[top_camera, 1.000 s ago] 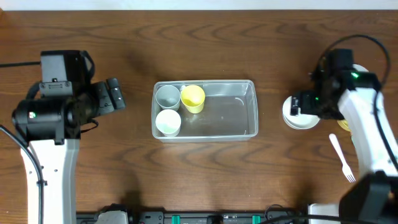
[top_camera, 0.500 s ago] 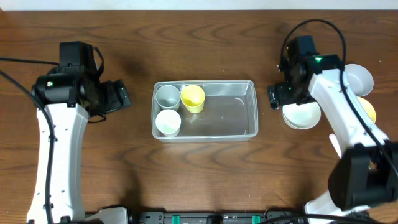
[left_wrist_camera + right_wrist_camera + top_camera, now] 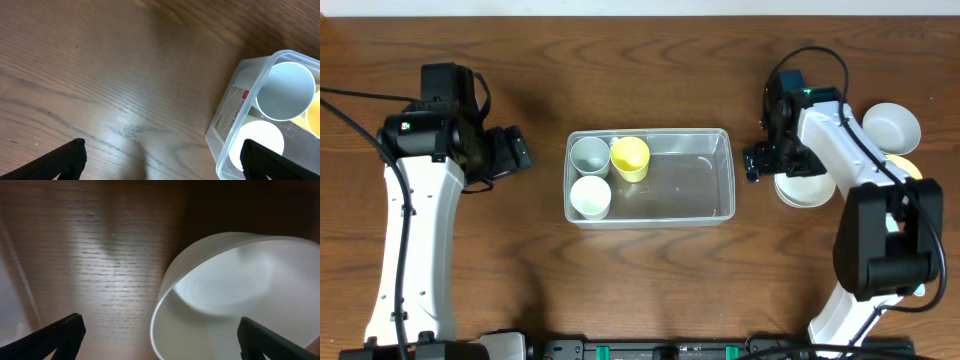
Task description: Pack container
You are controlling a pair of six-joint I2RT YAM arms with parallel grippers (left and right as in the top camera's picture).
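Note:
The clear container (image 3: 698,188) sits mid-table and holds a grey cup (image 3: 589,155), a yellow cup (image 3: 631,158) and a white cup (image 3: 590,197) at its left end. My left gripper (image 3: 519,152) is open and empty, just left of the container. In the left wrist view (image 3: 162,161) the container's corner (image 3: 231,116) and the grey cup (image 3: 285,92) show. My right gripper (image 3: 753,164) is open between the container and a white bowl (image 3: 807,188). In the right wrist view (image 3: 160,336) the bowl's (image 3: 235,292) left rim lies between my fingertips.
A second white bowl (image 3: 892,127) stands at the far right. A yellow bowl (image 3: 912,170) shows partly behind my right arm. The right half of the container holds nothing.
My right gripper has moved left, from above the white bowl to its left edge near the container. My left arm has shifted slightly right, toward the container.

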